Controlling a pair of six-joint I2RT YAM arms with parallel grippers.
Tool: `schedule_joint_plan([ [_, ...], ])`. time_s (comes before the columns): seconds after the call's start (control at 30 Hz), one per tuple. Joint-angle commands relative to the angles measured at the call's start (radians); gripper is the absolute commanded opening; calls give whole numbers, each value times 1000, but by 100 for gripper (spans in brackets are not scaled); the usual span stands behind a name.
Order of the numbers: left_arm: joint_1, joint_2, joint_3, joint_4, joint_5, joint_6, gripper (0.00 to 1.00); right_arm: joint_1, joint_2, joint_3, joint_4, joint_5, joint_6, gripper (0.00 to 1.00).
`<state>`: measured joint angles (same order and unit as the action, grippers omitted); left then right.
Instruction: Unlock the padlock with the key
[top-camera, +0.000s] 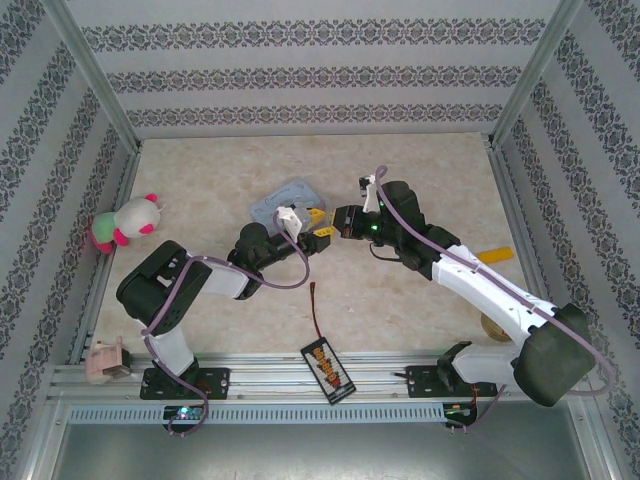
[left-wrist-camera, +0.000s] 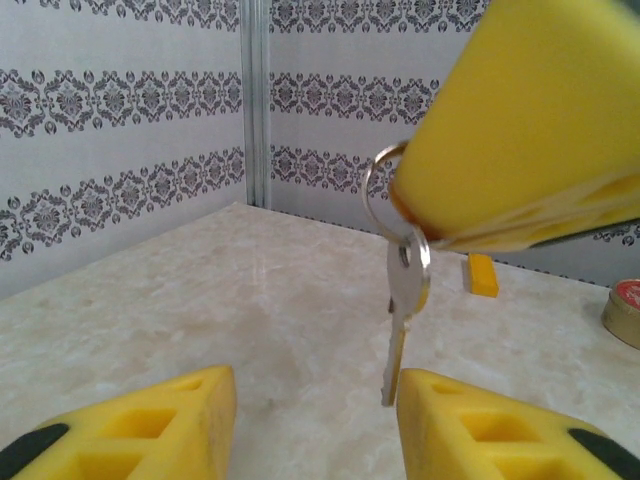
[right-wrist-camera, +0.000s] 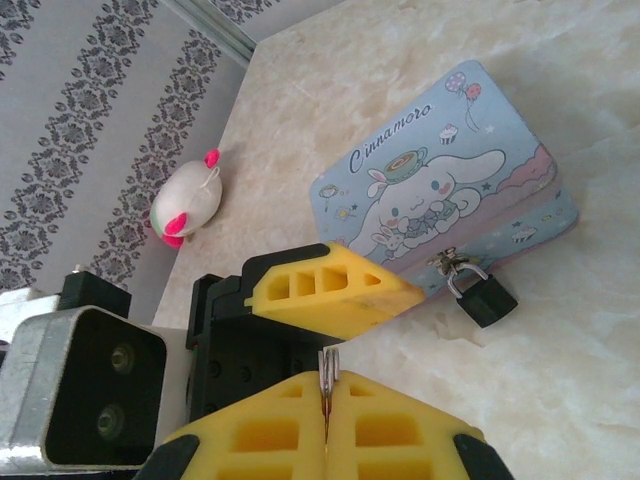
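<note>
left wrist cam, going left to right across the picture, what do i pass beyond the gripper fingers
corner post → key hanging from its ring → yellow block on the table → round red-topped tin at the right edge

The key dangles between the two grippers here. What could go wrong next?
1. The key hangs loose on its key ring from the right gripper, close to one side of the open left gripper; a closing pinch may catch it crooked or swing it aside.
2. The padlock dangles free on the clasp of the tin, unheld; a pushed key could shove it away.
</note>
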<state>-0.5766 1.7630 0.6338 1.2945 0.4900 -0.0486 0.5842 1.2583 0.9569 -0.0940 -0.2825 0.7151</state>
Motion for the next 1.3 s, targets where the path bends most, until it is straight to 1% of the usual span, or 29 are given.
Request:
schedule_joint_plan([
  [0.0, -19, 8, 32, 77, 10, 4, 42, -11, -10, -11, 43, -20, 18, 0],
  [0.2, -22, 15, 45, 69, 11, 5, 33, -12, -5, -10, 48, -23, 18, 0],
  [0.37, -24, 15, 50, 57, 9, 10, 21, -13, -2, -12, 49, -24, 19, 0],
  [0.47, -25, 12, 47, 54, 5, 11, 13, -15, -3, -16, 49, -23, 20, 0],
  [0.57, -25, 4, 41, 42, -4, 18, 2, -18, -5, -20, 50, -21, 21, 0],
  [0.6, -25, -1, 39, 36, -6, 24, 0, -20, -6, -22, 50, -20, 20, 0],
  [0.77, -25, -54, 9, -43, -14, 77, 0, -33, -21, -28, 38, -12, 1, 0],
  [0.8, -25, -76, 1, -77, -19, 98, 0, -33, -27, -29, 31, -9, -10, 3],
  [0.83, -25, -100, -7, -109, -25, 117, 0, -35, -34, -27, 22, -4, -23, 9],
  [0.9, -25, -160, -14, -234, -36, 171, 0, -37, -61, -29, 4, 15, -68, 21],
  [0.93, -24, -189, -8, -313, -36, 198, 0, -38, -77, -30, -5, 26, -94, 25],
  [1.0, -24, -261, 31, -554, -31, 271, 0, -38, -114, -35, -23, 50, -161, 30],
  [1.1, -23, -344, 125, -891, -13, 365, 0, -38, -165, -45, -39, 49, -280, 35],
  [1.13, -23, -367, 154, -972, -7, 392, 0, -38, -179, -47, -45, 54, -313, 35],
  [1.17, -23, -386, 184, -1069, -1, 424, 0, -39, -193, -52, -48, 62, -345, 39],
  [1.23, -23, -412, 236, -1216, 23, 487, 0, -38, -225, -71, -27, 56, -393, 37],
  [1.27, -24, -420, 264, -1286, 36, 516, 0, -38, -241, -81, -9, 27, -423, 36],
])
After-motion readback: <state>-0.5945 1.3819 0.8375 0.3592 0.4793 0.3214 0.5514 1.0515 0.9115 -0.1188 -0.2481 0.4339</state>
